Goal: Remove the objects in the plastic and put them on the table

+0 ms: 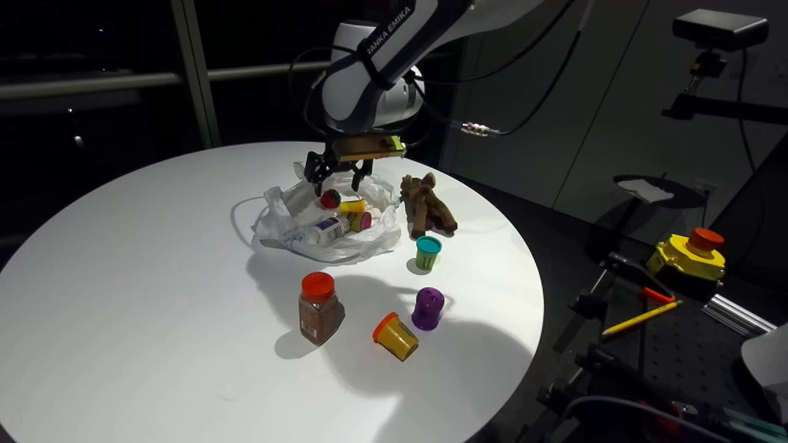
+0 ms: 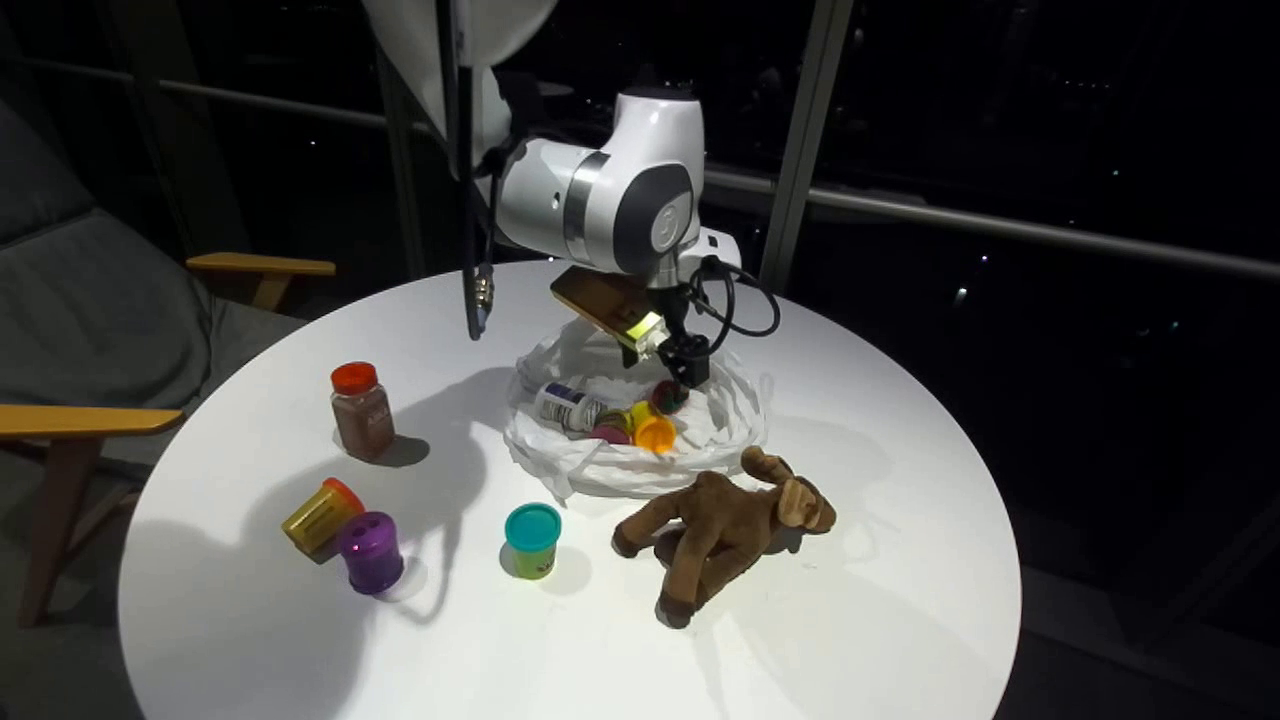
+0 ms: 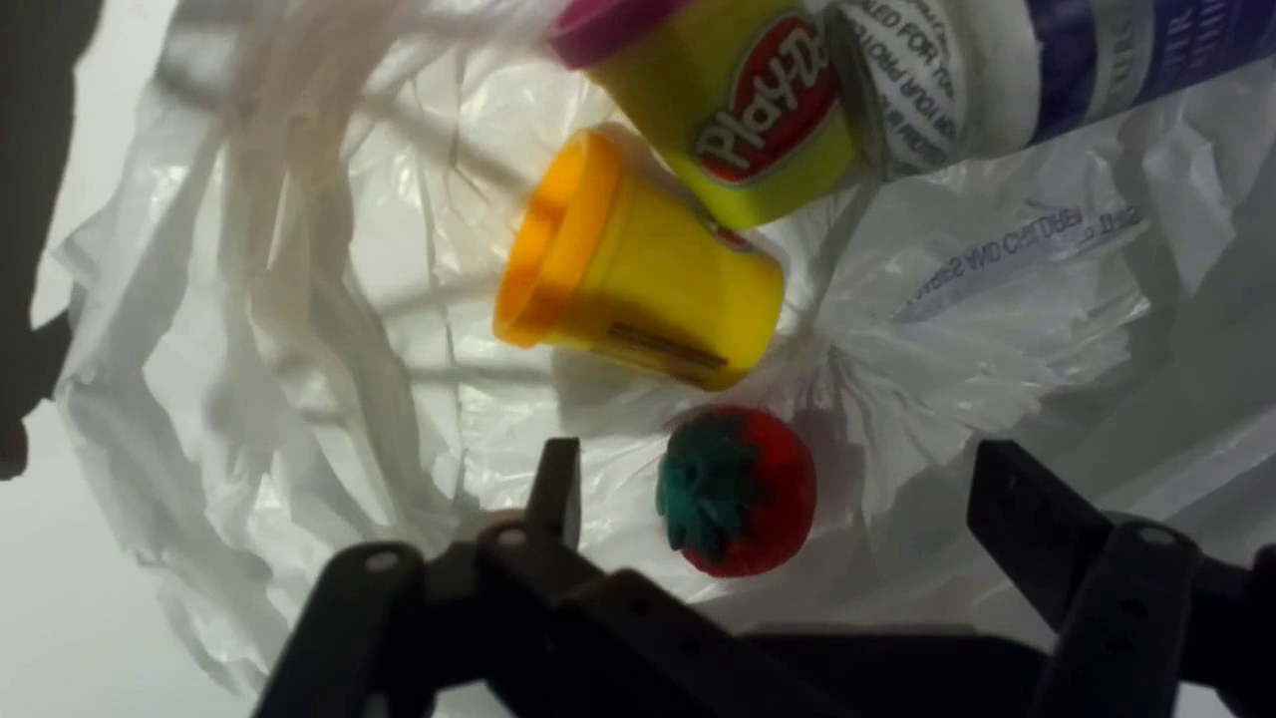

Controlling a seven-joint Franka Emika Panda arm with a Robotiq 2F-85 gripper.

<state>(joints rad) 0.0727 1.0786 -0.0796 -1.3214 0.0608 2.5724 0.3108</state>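
In an exterior view, your pieces already out on the white table [image 1: 141, 320] number five: a red-capped jar [image 1: 318, 311], upright; a purple cup [image 1: 428, 309], standing; an orange-lidded tub [image 1: 396, 337], tipped over just beside it; a teal-lidded tub [image 1: 426, 252], upright; a brown plush animal [image 1: 425, 204], lying near the plastic bag [image 1: 277, 221].

In an exterior view again, your remainder numbers four, all inside the open bag: a white bottle [image 2: 568, 407], lying; a pink-lidded tub [image 2: 612, 432], just beside it; a yellow tub [image 2: 651, 428], on its side; a red ball [image 2: 668, 397], green-topped.

In the wrist view, your claw [image 3: 780, 489]: spread wide, holding nothing, jaws to either side of the ball with a gap showing at each. Judged status: slightly past half, four left to lift, the ball likely your next.
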